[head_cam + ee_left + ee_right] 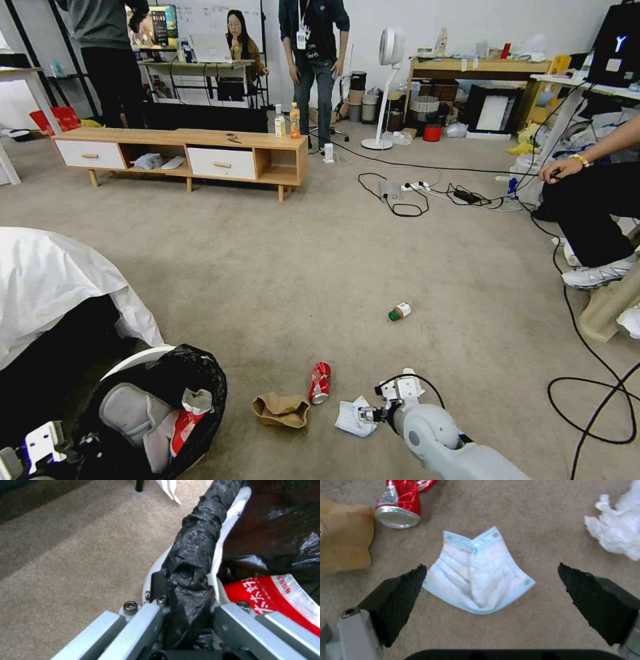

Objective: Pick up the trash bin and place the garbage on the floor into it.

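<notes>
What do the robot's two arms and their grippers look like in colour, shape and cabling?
The right arm is smooth, rounded light grey, ending in a white blocky gripper with a looped black cable; its fingers are black, textured wedges. The left gripper has flat silver-grey metal bars with dark bolts and a white bracket.

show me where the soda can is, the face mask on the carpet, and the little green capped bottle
Soda can (pixel 320 383): head view, middle of its red side.
Face mask (pixel 479 573): right wrist view, centre of the white pleated panel.
Green-capped bottle (pixel 401 311): head view, on its label, beside the cap.
</notes>
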Available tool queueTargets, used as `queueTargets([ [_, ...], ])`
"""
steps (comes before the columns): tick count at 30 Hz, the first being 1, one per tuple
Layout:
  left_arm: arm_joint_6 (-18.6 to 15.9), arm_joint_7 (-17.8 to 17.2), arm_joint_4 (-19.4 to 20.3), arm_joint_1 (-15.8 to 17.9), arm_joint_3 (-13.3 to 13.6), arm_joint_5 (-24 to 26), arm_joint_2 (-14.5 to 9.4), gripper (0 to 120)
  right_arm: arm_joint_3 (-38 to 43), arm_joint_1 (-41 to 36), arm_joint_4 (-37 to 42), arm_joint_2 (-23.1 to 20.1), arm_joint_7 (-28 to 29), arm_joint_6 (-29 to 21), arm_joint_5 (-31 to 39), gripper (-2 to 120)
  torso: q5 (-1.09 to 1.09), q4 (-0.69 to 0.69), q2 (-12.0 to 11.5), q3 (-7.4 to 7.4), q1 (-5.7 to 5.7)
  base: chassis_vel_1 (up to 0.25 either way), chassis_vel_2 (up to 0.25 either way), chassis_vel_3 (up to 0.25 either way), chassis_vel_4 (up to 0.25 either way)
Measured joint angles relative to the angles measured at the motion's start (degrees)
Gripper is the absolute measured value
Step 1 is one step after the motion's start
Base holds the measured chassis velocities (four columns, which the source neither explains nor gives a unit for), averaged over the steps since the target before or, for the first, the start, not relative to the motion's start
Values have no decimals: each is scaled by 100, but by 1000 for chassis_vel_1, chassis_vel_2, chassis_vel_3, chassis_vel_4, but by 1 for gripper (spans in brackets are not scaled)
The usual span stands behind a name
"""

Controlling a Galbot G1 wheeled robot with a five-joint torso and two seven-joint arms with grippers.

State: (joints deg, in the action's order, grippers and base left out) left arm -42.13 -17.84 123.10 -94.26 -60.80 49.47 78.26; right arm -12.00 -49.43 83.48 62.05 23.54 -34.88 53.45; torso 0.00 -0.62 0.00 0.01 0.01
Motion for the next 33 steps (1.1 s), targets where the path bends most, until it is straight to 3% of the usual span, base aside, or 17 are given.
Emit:
queueTargets([
  [14, 0, -7, -122, 98, 167, -25, -55, 1, -164, 197, -787, 287, -354, 303, -252, 100, 0, -1, 0, 0, 0, 0, 0, 0, 0],
  [33, 0, -9, -115, 66, 183, -58, -42, 1, -340, 391, -1500, 761, -679, 601, -566, 100, 0, -1, 0, 0, 0, 0, 0, 0, 0],
])
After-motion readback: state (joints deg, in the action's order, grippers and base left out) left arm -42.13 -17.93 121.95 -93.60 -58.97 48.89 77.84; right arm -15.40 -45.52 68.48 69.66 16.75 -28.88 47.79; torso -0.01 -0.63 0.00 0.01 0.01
